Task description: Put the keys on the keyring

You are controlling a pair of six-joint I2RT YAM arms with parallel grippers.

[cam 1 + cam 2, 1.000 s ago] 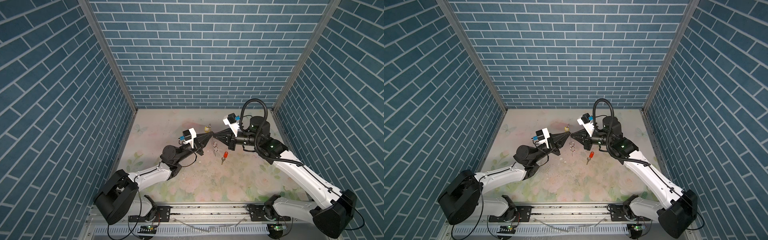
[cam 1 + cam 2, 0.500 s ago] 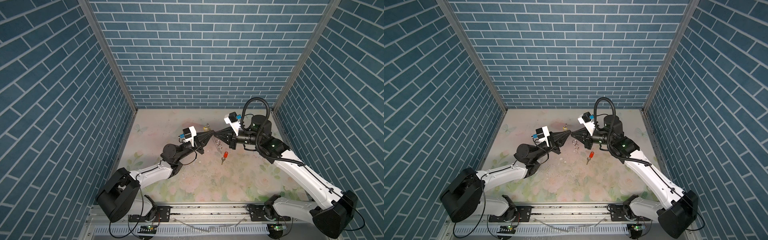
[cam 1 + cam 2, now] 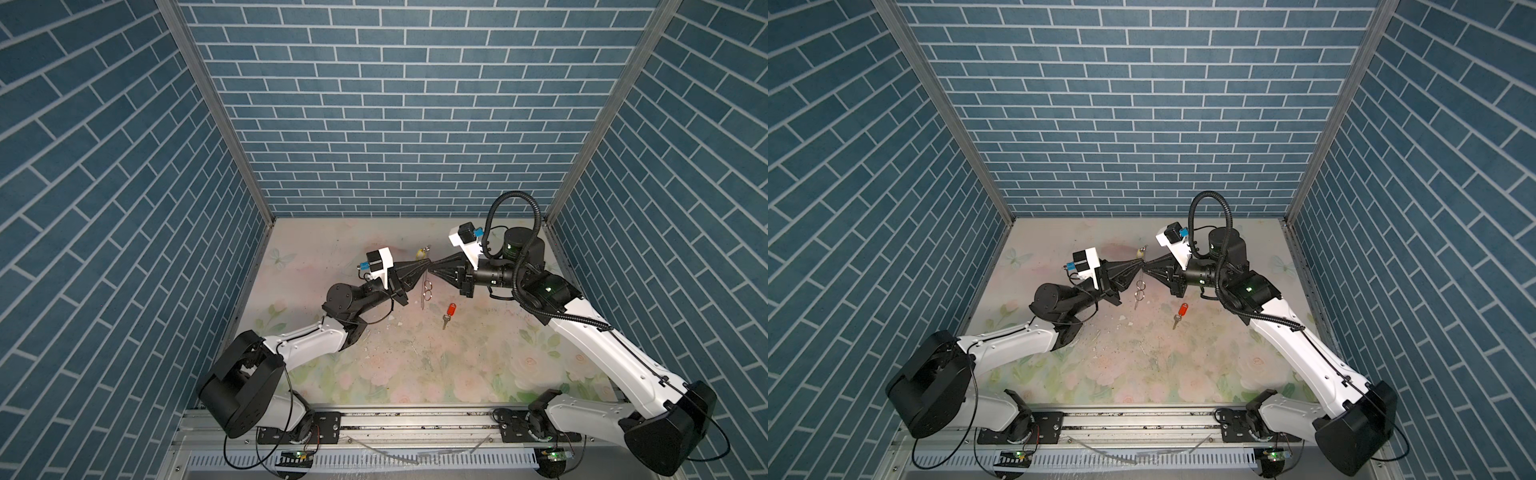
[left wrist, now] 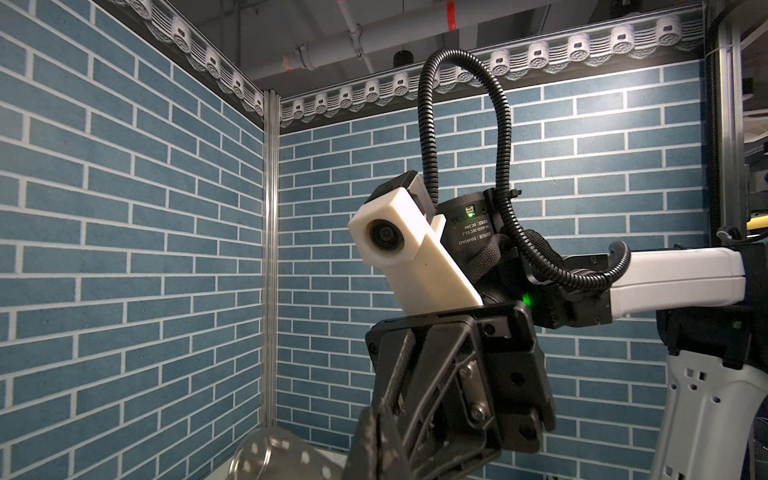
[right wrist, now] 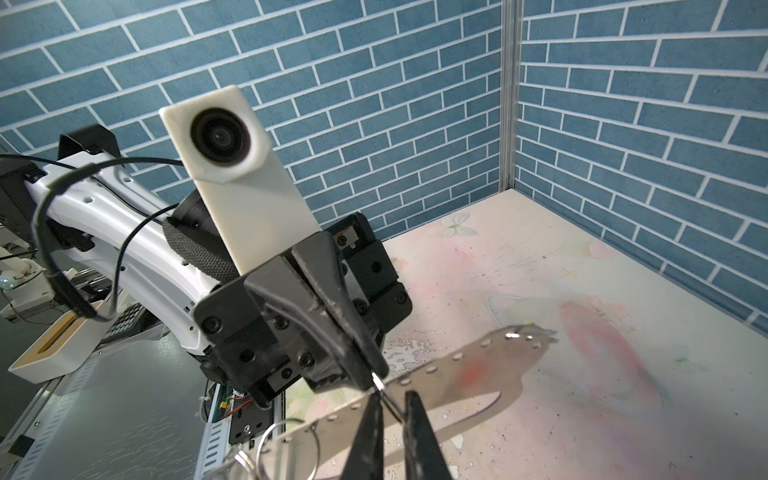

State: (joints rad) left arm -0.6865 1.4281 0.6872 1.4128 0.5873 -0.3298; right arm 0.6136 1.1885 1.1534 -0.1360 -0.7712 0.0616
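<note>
Hardly anything has shifted: your left claw [image 3: 424, 268] and right claw [image 3: 432, 266] stay pinched tip to tip on the keyring [image 3: 427, 291], which dangles between them. Only 1 key waits unthreaded: the red-tagged key [image 3: 449, 312] lies mid-surface [image 3: 457, 374], the yellow-tagged key [image 3: 422, 252] hangs on the keyring.

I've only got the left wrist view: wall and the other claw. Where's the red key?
Observer: Red key lies free on the table, nearer the rail than the right claw.
Operator: And the yellow key?
Observer: Yellow key is already on the keyring, up at the claws.
Operator: Keyring?
Observer: Left claw pinches the keyring, held up; rings dangle below.
</note>
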